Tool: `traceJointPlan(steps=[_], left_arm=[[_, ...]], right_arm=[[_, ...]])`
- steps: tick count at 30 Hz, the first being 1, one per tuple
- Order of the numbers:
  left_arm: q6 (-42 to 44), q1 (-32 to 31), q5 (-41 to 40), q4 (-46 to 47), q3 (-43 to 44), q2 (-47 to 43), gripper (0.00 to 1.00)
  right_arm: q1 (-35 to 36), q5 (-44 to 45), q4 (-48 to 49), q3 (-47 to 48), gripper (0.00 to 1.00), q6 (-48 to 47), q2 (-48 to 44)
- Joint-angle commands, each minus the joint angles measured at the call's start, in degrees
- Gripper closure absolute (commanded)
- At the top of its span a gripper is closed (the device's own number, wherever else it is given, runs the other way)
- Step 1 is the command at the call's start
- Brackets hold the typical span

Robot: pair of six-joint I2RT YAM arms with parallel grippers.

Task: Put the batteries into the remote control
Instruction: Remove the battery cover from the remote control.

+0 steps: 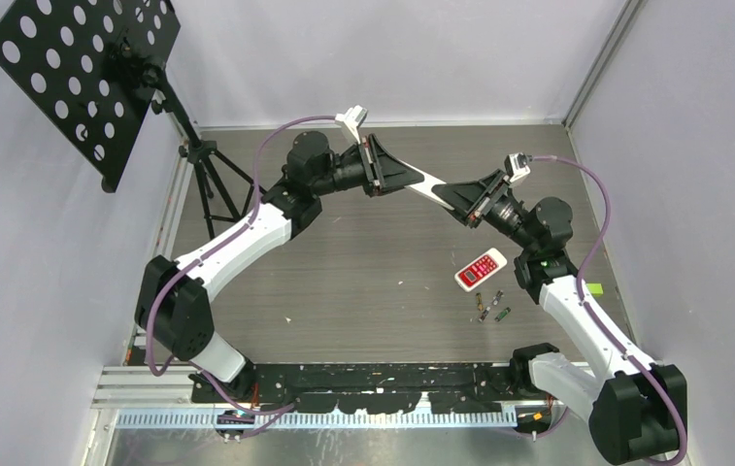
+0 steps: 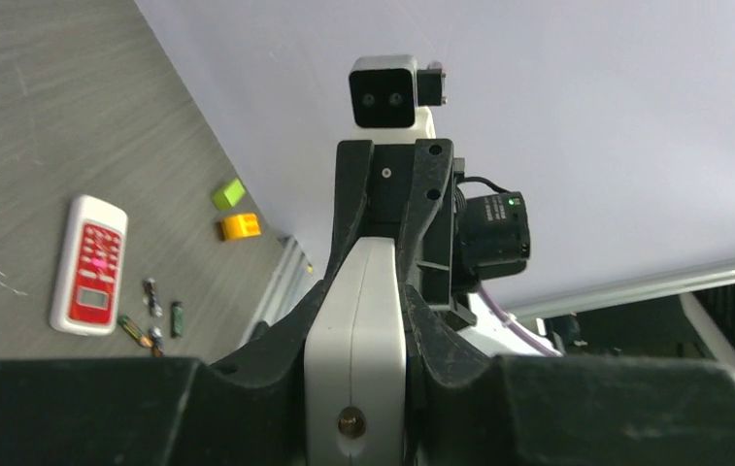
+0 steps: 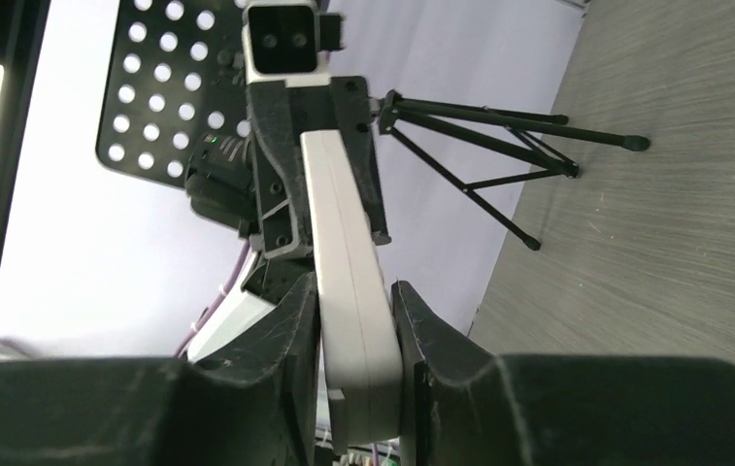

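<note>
1. Your table is a dark wood-grain surface with pale walls around it.
2. At the far left you have a black perforated music stand, its plate tilted, on a thin tripod at the table's left edge.
3. Your left arm and right arm both reach up and inward and meet over the far middle of the table.
4. Your left gripper is closed part-way on one end of a slim white remote. In the left wrist view the fingers press both long edges of it.
5. Your right gripper is clamped on the other end. In the right wrist view each finger sits against a side of the remote, so it hangs in the air between the two grippers, well above the table.
6. A second, red-faced remote lies flat, buttons up, on the table near your right arm, with nothing touching it.
7. An orange-yellow block and a green block sit near each other by the right wall.
8. The batteries, four as far as you can count, lie loose on the table just beside the near end of the red-faced remote. They are apart from each other and neither gripper holds any.
</note>
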Motion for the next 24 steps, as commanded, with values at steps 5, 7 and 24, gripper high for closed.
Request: traceJointPlan(steps=[5, 7, 24], left_arm=[[-1.20, 1.76, 2.65, -1.11, 3.66, -1.62, 1.00], [-1.64, 2.15, 2.42, -1.09, 3.82, -1.84, 1.00], [4.39, 4.14, -0.10, -4.40, 0.47, -1.94, 1.00]], right_arm=[[0.25, -1.05, 6.28, -1.39, 0.96, -4.02, -0.44], [0.29, -1.03, 7.29, -2.31, 0.98, -4.88, -0.62], [0.29, 7.09, -3.60, -2.71, 0.35, -2.83, 2.50]])
